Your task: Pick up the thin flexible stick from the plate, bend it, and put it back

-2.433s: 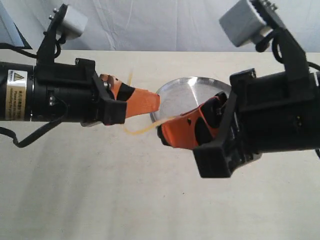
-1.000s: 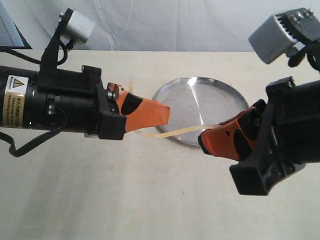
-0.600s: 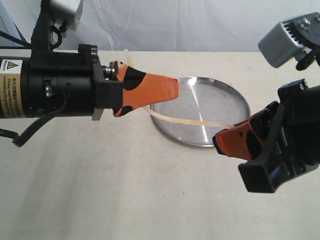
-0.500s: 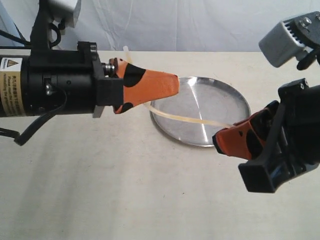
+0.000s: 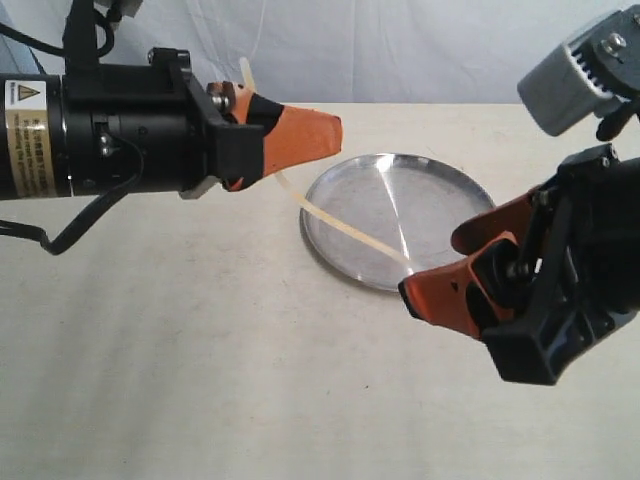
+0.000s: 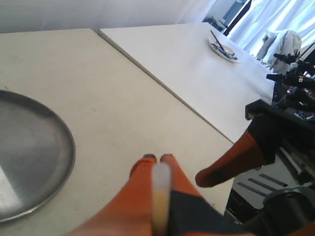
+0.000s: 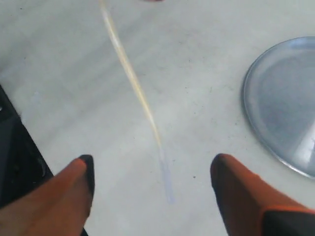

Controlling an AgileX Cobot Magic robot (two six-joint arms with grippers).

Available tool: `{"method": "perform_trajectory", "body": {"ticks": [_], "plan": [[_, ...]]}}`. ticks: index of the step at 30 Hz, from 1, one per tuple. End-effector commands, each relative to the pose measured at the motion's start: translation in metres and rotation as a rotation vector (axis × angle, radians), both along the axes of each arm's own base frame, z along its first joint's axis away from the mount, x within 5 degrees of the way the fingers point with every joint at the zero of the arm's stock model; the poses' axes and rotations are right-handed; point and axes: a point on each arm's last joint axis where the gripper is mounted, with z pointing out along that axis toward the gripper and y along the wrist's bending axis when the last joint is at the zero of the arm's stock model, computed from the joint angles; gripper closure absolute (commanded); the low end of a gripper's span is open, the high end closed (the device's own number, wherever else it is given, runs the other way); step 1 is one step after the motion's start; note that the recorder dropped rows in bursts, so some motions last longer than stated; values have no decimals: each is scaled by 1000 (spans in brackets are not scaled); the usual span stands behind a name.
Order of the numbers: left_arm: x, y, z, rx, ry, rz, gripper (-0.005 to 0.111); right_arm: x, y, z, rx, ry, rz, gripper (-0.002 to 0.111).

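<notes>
warning label (image 5: 28, 140) on left arm: yellow, triangle symbol, text too small to read. left gripper (image 5: 330, 128) pinched shut on the thin flexible stick (image 5: 340, 228), which slants over the plate (image 5: 440, 185) rim. right gripper (image 5: 447, 262) spread wide, gripping nothing, the stick's free end between its fingers.

Room and setting: pale, evenly lit
Cream surface (image 5: 200, 380); creased white cloth backdrop (image 5: 400, 50) behind; second white table (image 6: 197, 64) adjoining — bright curtains (image 6: 275, 22) beyond.
</notes>
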Motion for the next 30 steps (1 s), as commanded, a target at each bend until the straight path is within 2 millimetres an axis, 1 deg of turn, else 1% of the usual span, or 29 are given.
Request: {"method": "perform_trajectory", "body": {"ticks": [1, 3, 5, 8, 12, 14, 15, 16, 17, 19, 20, 25, 28, 30], "plan": [[-1, -1, 0, 9, 24, -9, 107, 7, 2, 16, 74, -95, -29, 42], [-2, -1, 1, -1, 31, -17, 107, 9, 6, 16, 101, -66, -28, 42], [-2, -1, 1, -3, 32, -24, 107, 12, 12, 10, 96, -20, -1, 42], [-4, -2, 3, -37, 51, -41, 107, 16, 20, -4, 35, 65, 61, 42], [-7, -3, 6, -72, 69, -70, 107, 29, 29, -19, -5, 129, 57, 42], [-7, -3, 6, -70, 68, -71, 107, 33, 33, -24, -1, 162, 54, 47], [-7, -3, 5, -62, 63, -74, 107, 35, 35, -24, 6, 170, 52, 55], [-7, -3, 4, -47, 51, -77, 107, 36, 36, -25, 15, 181, 49, 65], [-7, -3, 2, -21, 36, -79, 107, 36, 37, -23, 26, 181, 47, 79], [-7, -1, -3, 53, -9, -84, 107, 37, 38, -20, 45, 172, 44, 110], [-7, -1, -6, 93, -26, -89, 107, 37, 38, -17, 48, 162, 49, 107], [-7, 2, -12, 186, -76, -115, 107, 36, 38, -3, 76, 122, 64, 107], [-6, 2, -14, 194, -73, -102, 107, 30, 37, 9, 125, 107, 67, 107], [-5, 2, -14, 198, -78, -91, 107, 28, 35, 13, 134, 92, 68, 107]]}}
